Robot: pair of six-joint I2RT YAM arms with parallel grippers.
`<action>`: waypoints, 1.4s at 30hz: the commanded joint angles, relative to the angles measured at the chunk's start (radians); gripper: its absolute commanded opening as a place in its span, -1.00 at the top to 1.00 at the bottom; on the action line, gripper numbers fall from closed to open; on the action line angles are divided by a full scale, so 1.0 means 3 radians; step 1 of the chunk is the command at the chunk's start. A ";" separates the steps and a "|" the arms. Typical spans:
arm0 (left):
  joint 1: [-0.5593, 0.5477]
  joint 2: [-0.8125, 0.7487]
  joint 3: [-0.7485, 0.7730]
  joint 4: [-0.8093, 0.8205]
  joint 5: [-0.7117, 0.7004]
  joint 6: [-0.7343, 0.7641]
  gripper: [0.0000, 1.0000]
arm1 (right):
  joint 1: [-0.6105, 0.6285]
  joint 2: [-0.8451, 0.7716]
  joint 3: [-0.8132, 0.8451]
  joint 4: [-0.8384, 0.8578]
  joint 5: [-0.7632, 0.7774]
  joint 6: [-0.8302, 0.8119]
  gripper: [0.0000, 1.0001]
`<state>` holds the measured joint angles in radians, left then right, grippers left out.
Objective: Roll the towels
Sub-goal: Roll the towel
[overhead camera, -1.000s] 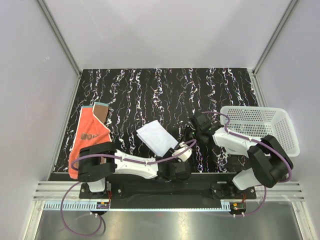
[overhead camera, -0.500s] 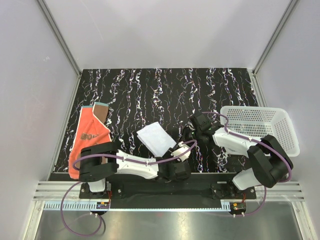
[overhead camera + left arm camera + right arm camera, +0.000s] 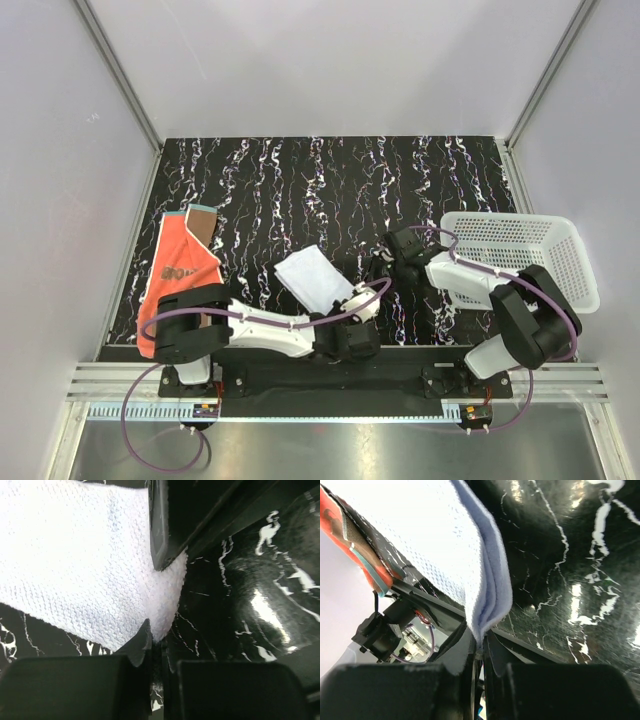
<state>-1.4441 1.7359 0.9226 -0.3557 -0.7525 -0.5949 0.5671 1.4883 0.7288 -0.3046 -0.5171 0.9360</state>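
Note:
The white towel lies folded flat on the black marbled table, near the middle front. My left gripper is shut on its near right corner; the left wrist view shows the jaws pinching the tip of the towel. My right gripper is shut on the same towel's right edge, and in the right wrist view the folded layers of the towel run down into the closed jaws. The orange towel lies flat at the left edge, one corner turned over to its brownish side.
A white perforated basket stands at the right edge, behind the right arm. Both arms lie low over the table's front strip. A finger of the right gripper shows at the top of the left wrist view.
My left gripper has closed on the white towel's corner. The towel has barely shifted. The right gripper has kept its grip.

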 commanded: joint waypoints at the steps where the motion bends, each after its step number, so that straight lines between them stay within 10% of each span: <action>1: -0.0003 -0.0228 0.0028 -0.0021 0.0273 0.0040 1.00 | -0.0141 0.0004 0.0204 -0.0109 0.0087 -0.0164 0.98; 8: 0.0262 -0.0356 0.0085 0.0030 0.1091 0.0081 1.00 | -0.0167 0.0147 0.0730 -0.0762 0.0552 -0.0471 -0.04; 13: 0.0630 -0.0443 -0.0012 0.0173 0.1623 0.0081 1.00 | -0.0208 0.0086 0.1211 -0.1254 0.1134 -0.0696 -0.36; 22: 0.1336 -0.0229 0.0018 0.0409 0.2952 0.0101 1.00 | -0.0213 -0.0700 0.0982 -0.1348 0.1592 -0.0671 -0.06; 29: 0.1663 -0.0172 -0.0104 0.0674 0.3545 -0.0159 1.00 | -0.0208 -0.1213 -0.0075 0.0137 0.0661 -0.0262 0.65; 42: 0.1965 0.0002 -0.0278 0.0950 0.3945 -0.0272 1.00 | -0.0147 -0.0386 -0.0885 0.2267 -0.0040 0.0316 0.79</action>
<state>-0.8707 1.7187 0.8635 -0.1062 0.3847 -0.6682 0.5117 1.3308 0.4850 0.1482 -0.4648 0.9779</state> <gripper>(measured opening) 0.060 0.109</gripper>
